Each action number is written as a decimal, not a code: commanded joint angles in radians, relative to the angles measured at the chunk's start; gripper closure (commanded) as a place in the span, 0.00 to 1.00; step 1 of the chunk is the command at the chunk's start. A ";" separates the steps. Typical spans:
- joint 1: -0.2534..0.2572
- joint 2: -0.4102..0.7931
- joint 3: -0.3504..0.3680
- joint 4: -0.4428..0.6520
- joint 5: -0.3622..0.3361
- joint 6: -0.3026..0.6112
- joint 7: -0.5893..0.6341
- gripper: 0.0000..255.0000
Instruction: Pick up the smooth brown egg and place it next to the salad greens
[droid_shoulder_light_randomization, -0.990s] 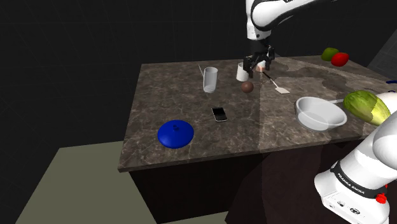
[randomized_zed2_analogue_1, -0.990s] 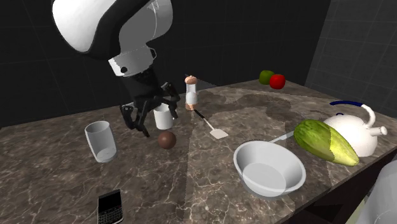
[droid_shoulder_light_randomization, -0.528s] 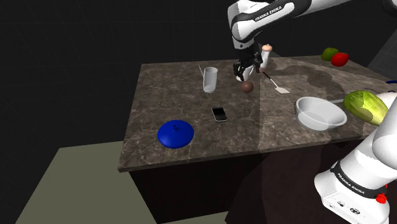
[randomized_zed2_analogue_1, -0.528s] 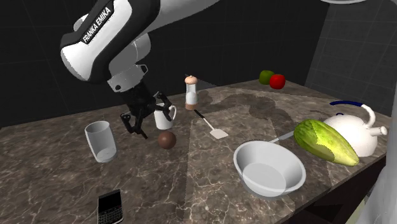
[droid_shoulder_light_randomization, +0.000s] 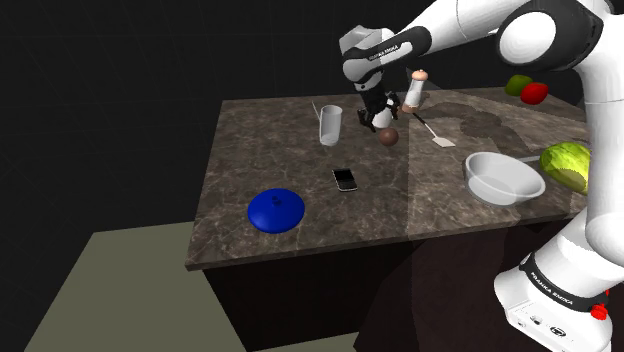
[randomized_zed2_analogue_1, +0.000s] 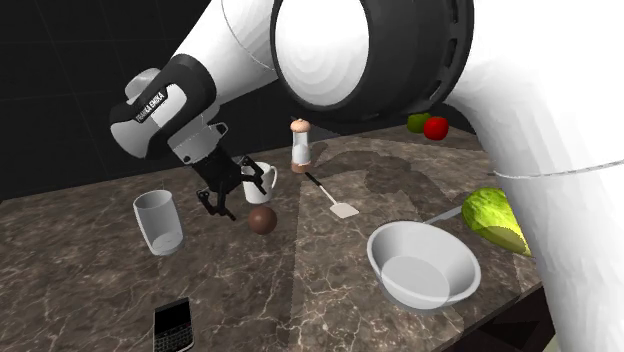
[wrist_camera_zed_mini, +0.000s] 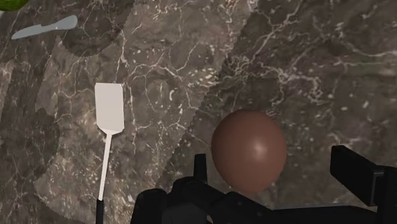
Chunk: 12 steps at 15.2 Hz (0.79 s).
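Counter: dark veined stone top (droid_shoulder_light_randomization: 260, 150), black area behind it, olive floor at the shoulder view's lower left.
Egg: smooth brown egg (droid_shoulder_light_randomization: 388, 136) (randomized_zed2_analogue_1: 262, 219) (wrist_camera_zed_mini: 249, 149) resting on the counter near its back edge, not lifted.
Claw: black gripper (droid_shoulder_light_randomization: 370, 123) (randomized_zed2_analogue_1: 220, 206) (wrist_camera_zed_mini: 278, 173) low over the counter, tilted, its fingers spread apart. In the wrist view the egg sits in the gap, close to one finger and clear of the other.
Mug: white mug (randomized_zed2_analogue_1: 257, 183) just behind the egg, beside the gripper.
Glass: clear tumbler (droid_shoulder_light_randomization: 331, 124) (randomized_zed2_analogue_1: 159, 222) upright, near the gripper on the side away from the egg.
Spatula: white spatula (droid_shoulder_light_randomization: 437, 133) (randomized_zed2_analogue_1: 335, 200) (wrist_camera_zed_mini: 108, 121) flat on the stone, near the egg.
Shaker: white shaker with a brown top (droid_shoulder_light_randomization: 413, 90) (randomized_zed2_analogue_1: 300, 146) upright behind the spatula.
Phone: black phone (droid_shoulder_light_randomization: 345, 179) (randomized_zed2_analogue_1: 172, 325) toward the front edge.
Bowl: white bowl (droid_shoulder_light_randomization: 503, 177) (randomized_zed2_analogue_1: 420, 265) between the egg and the greens.
Greens: salad greens (droid_shoulder_light_randomization: 567, 165) (randomized_zed2_analogue_1: 495, 215) lying beside the bowl, well apart from the egg.
Lid: blue lid (droid_shoulder_light_randomization: 276, 210) near the front corner.
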 joint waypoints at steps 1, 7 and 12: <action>-0.001 0.117 -0.017 0.136 -0.012 -0.043 -0.002 0.00; -0.014 0.127 -0.024 0.083 -0.021 0.016 0.008 0.00; -0.020 0.122 -0.026 0.044 -0.025 0.050 0.013 0.00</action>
